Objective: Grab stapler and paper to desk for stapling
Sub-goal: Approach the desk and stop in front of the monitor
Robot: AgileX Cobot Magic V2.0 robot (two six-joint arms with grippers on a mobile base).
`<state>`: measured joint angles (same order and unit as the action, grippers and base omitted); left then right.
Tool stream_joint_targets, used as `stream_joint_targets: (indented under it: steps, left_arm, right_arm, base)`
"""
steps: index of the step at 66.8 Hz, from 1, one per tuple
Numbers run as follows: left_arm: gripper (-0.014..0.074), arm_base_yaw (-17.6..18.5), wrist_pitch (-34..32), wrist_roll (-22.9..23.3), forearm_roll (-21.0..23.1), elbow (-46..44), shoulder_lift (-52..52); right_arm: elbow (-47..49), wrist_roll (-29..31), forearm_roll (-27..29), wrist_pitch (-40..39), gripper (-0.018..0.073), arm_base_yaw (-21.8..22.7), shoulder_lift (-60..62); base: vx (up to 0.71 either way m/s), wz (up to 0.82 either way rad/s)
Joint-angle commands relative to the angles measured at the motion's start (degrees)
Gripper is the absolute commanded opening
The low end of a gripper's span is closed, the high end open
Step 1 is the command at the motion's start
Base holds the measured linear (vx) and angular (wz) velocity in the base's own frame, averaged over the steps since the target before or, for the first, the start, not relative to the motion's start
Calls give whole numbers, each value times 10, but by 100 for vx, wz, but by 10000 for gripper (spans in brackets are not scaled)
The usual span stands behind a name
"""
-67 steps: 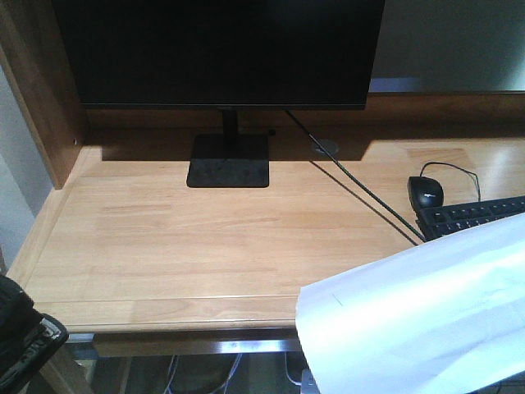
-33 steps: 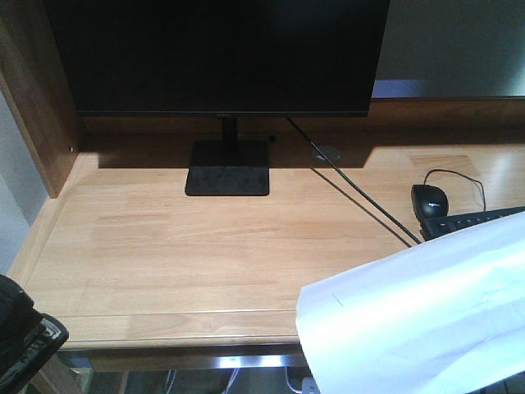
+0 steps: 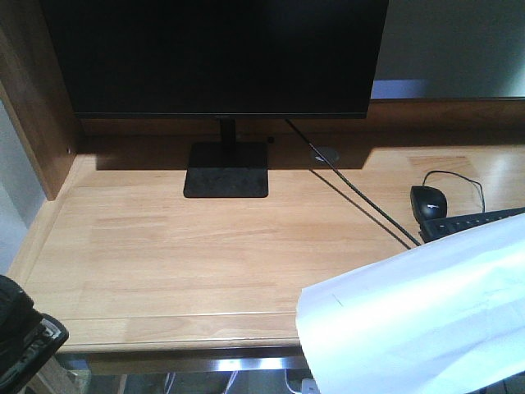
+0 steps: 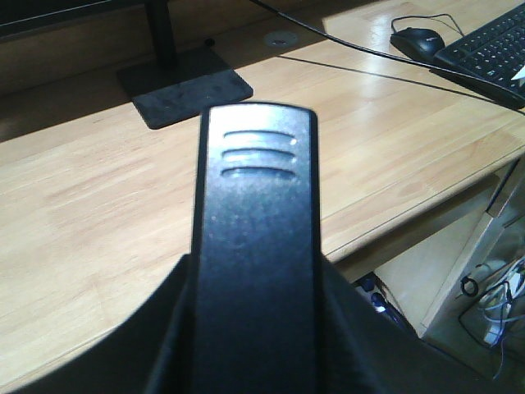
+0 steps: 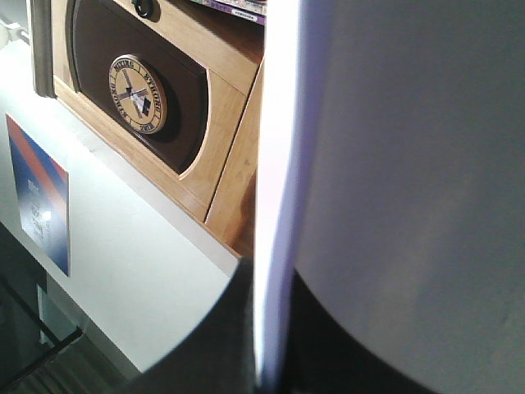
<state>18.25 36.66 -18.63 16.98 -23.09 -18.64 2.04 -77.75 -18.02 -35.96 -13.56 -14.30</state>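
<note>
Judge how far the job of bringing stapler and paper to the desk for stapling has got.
Done: both items are picked up. In hand: the stapler hangs in the left jaws at the front edge of the desk; the paper is held up in the right jaws. Left: neither lies on the desk; setting both down and stapling remain.

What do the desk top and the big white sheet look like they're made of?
The desk top looks like light wood with a smooth satin finish; grain and plank joints show. The sheet appears to be thin matte paper: plain white, faintly creased.
</note>
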Motion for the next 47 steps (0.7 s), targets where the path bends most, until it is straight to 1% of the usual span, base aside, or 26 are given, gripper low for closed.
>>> stream_joint_targets:
  steps: [1, 47]
  left_arm:
    - [-7, 1, -57, 1, 13, -20, -4]
    - [-7, 1, -57, 1, 13, -20, -4]
  right_arm:
    - [15, 6, 1, -38, -2, 0, -5]
    - [15, 6, 1, -37, -2, 0, -5]
  base:
    - [0, 0]
    - [0, 0]
